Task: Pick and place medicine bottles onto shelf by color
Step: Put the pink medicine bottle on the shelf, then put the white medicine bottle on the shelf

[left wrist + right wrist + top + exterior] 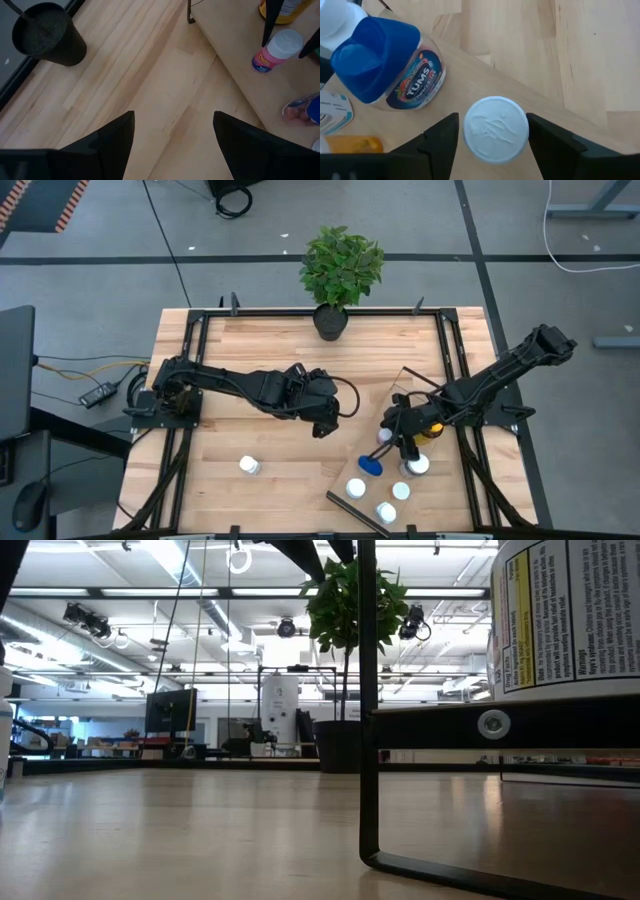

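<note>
White-capped bottle (496, 129) stands on the shelf (570, 105) between the right end effector (492, 137)'s spread fingers, untouched; retract straight upward to avoid toppling it.

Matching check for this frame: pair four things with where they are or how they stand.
1 blue-capped bottle
2 lone white-capped bottle
3 potted plant
4 left pincer

A at the tabletop's far edge
B on the shelf, beside the right pincer
C open over bare tabletop
D on the tabletop, off the shelf

Pairs: 1-B, 2-D, 3-A, 4-C
</note>
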